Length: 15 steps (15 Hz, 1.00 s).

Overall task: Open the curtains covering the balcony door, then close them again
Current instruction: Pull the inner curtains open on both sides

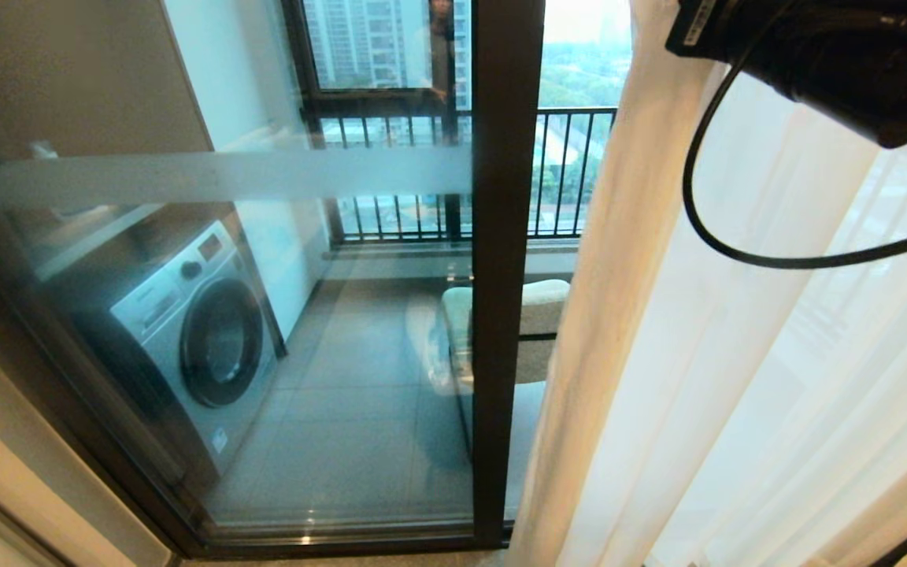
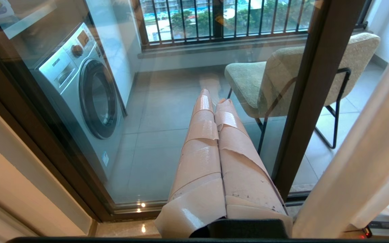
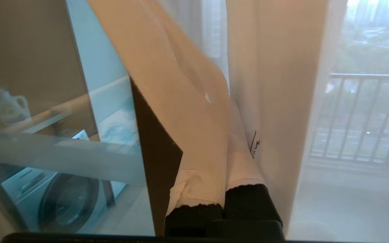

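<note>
Two grippers closed: right gripper (image 3: 223, 111) pinches the curtains (image 1: 658, 354) at their leading edge beside the balcony door (image 1: 505, 315) frame; left gripper (image 2: 214, 101) parked low, holding nothing.

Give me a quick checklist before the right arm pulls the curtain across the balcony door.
1. Right gripper shut: ok.
2. Curtain caught between its fingers: cannot tell; fabric drapes over them.
3. Balcony door uncovered on the left half: ok.
4. Right arm's cable clear of the fabric: not ok, it hangs against the sheer.
5. Left gripper shut, away from the curtain: ok.
</note>
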Motion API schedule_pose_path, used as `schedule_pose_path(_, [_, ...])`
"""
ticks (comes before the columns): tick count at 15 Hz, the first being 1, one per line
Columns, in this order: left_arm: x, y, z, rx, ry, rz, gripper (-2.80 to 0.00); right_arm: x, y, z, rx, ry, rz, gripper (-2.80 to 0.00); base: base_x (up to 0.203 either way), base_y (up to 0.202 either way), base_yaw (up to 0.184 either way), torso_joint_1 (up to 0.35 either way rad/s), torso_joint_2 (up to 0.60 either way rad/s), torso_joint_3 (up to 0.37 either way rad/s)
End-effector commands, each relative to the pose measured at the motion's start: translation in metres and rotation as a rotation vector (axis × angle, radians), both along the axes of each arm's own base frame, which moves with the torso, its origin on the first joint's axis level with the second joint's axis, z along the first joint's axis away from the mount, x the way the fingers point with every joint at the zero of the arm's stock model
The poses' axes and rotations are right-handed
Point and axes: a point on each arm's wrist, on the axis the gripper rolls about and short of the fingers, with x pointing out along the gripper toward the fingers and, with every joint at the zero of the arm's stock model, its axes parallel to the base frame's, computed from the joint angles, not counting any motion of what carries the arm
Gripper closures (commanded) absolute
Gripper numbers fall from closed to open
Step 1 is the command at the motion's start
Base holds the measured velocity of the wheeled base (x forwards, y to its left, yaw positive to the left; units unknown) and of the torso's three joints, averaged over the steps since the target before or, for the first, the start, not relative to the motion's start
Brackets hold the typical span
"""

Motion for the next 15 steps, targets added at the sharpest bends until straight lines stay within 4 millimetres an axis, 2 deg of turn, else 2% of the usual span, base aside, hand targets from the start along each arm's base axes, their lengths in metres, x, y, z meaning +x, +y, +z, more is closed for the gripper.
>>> schedule_pose_path(1, [0.0,0.0,0.0,0.001,-0.001,0.0,0.0,-0.014,-0.012,0.006,0.011,-0.026,-0.015,0.0,0.0,0.0,0.0,0.0,0.0,0.0])
schedule_pose_path(8, [0.0,0.0,0.0,0.0,-0.001,0.0,0.0,-0.015,-0.014,0.009,0.019,-0.051,-0.022,0.0,0.0,0.0,0.0,0.0,0.0,0.0])
schedule_pose_path(15, [0.0,0.0,0.0,0.001,-0.001,0.0,0.0,-0.003,-0.015,0.002,0.013,-0.038,-0.041,0.0,0.0,0.0,0.0,0.0,0.0,0.0])
